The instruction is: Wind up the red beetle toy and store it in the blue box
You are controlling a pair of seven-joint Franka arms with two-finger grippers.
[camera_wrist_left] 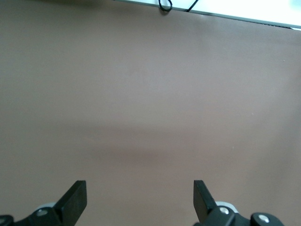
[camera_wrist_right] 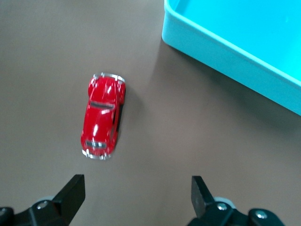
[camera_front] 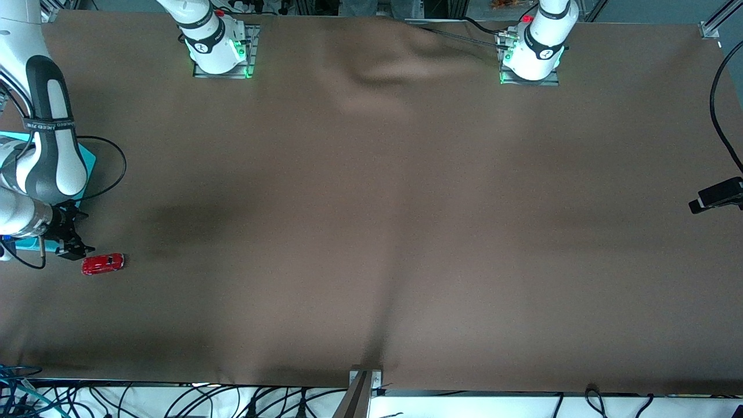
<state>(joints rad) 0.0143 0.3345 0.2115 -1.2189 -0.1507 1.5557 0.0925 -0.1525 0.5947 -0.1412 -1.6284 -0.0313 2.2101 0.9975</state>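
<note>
The red beetle toy (camera_front: pixel 103 263) stands on the brown table near the right arm's end, apart from the blue box. In the right wrist view the toy (camera_wrist_right: pixel 103 122) lies just ahead of the gap between the open fingers. My right gripper (camera_front: pixel 72 248) is open and empty, low over the table near the toy and the blue box (camera_front: pixel 88 159); its own view shows it (camera_wrist_right: pixel 138 197) too. The box's wall (camera_wrist_right: pixel 221 49) shows there, and the arm hides most of the box in the front view. My left gripper (camera_wrist_left: pixel 140 200) is open and empty over bare table.
Brown cloth (camera_front: pixel 371 203) covers the table, with a wrinkle near the arm bases. A black device (camera_front: pixel 717 196) juts in at the left arm's end. Cables (camera_front: pixel 104 168) loop in the air from the right arm and hang past the table's near edge.
</note>
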